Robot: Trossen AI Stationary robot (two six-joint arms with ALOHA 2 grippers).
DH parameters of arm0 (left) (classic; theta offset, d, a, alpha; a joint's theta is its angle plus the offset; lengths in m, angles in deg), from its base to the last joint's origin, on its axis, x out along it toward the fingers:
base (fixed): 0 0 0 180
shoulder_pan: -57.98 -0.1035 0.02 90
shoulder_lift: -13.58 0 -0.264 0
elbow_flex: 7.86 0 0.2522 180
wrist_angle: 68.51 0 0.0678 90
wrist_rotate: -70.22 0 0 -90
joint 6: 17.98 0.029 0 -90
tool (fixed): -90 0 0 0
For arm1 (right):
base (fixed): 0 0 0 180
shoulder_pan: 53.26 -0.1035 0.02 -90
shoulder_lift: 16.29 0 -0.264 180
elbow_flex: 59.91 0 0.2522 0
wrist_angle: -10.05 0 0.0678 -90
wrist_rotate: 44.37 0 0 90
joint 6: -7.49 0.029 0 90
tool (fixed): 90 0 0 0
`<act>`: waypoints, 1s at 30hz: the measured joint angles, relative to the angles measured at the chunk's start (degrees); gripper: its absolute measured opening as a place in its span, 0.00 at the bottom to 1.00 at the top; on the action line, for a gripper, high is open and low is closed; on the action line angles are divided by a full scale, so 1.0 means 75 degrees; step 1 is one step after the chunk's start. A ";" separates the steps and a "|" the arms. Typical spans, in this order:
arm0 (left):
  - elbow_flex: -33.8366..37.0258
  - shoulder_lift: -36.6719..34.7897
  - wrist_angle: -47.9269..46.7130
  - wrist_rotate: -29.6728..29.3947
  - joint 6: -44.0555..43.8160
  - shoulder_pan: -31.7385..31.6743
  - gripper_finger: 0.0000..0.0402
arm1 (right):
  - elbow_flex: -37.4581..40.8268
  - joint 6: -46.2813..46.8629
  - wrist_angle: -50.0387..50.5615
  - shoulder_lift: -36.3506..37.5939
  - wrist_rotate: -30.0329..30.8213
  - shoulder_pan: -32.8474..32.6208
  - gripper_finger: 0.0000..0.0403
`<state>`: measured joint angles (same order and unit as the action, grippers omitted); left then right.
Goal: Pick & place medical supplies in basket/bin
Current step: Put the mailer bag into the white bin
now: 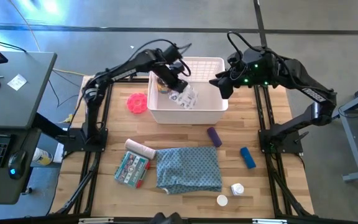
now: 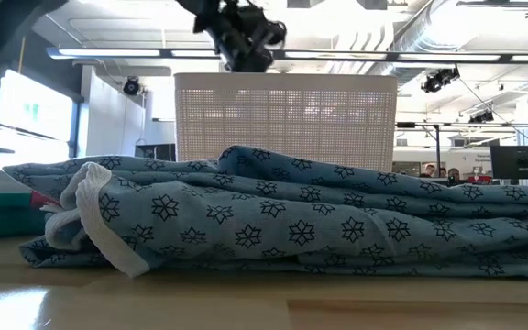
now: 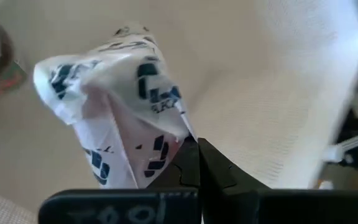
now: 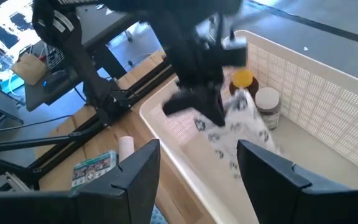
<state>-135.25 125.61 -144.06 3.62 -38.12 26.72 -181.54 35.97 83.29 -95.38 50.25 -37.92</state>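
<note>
The white latticed basket (image 1: 211, 112) stands at the table's far middle. My left gripper (image 1: 179, 87) reaches over it, shut on a white packet with dark print (image 3: 114, 106), which hangs inside the basket's walls (image 4: 235, 124). An amber bottle with a yellow cap (image 4: 242, 79) and a white-capped bottle (image 4: 268, 106) stand in the basket. My right gripper (image 4: 197, 174) is open with nothing between its fingers, held above the middle of the basket's right side. The low view shows my left gripper (image 2: 246, 41) above the basket's rim. My left gripper pinches one edge of the packet (image 3: 182, 127) between its two fingertips. The fingers slant down into the basket from the table's left. The packet hangs crumpled beyond and below the fingers; whether its lower end touches the basket's floor I cannot tell.
On the table lie a pink disc to the left of the basket and, in front of the basket, a purple tube (image 1: 214, 136), a blue tube (image 1: 247, 157), a bandage roll (image 1: 140, 149), a printed box (image 1: 131, 169), two white pill bottles (image 1: 237, 188) and the blue-grey patterned cloth (image 1: 188, 169).
</note>
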 joint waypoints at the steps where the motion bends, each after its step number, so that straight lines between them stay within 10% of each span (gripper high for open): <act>1: 0.0008 0.0111 -0.0046 0.0003 0.0057 0.0022 0.06 | 0.0000 0.0000 0.0002 0.0000 0.0000 0.0000 0.51; 24: 0.0005 0.1082 -0.0279 -0.0265 0.1307 0.0424 0.06 | 0.0000 0.0234 0.0408 -0.0003 -0.0210 0.0000 0.51; 30: 0.0005 0.1082 -0.0362 -0.0974 0.1613 0.0422 0.19 | 0.0000 0.0234 0.0408 -0.0003 -0.0213 0.0000 0.51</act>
<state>-135.22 133.72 -146.77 -3.68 -26.02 29.88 -181.54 37.73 86.35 -95.40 48.65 -37.92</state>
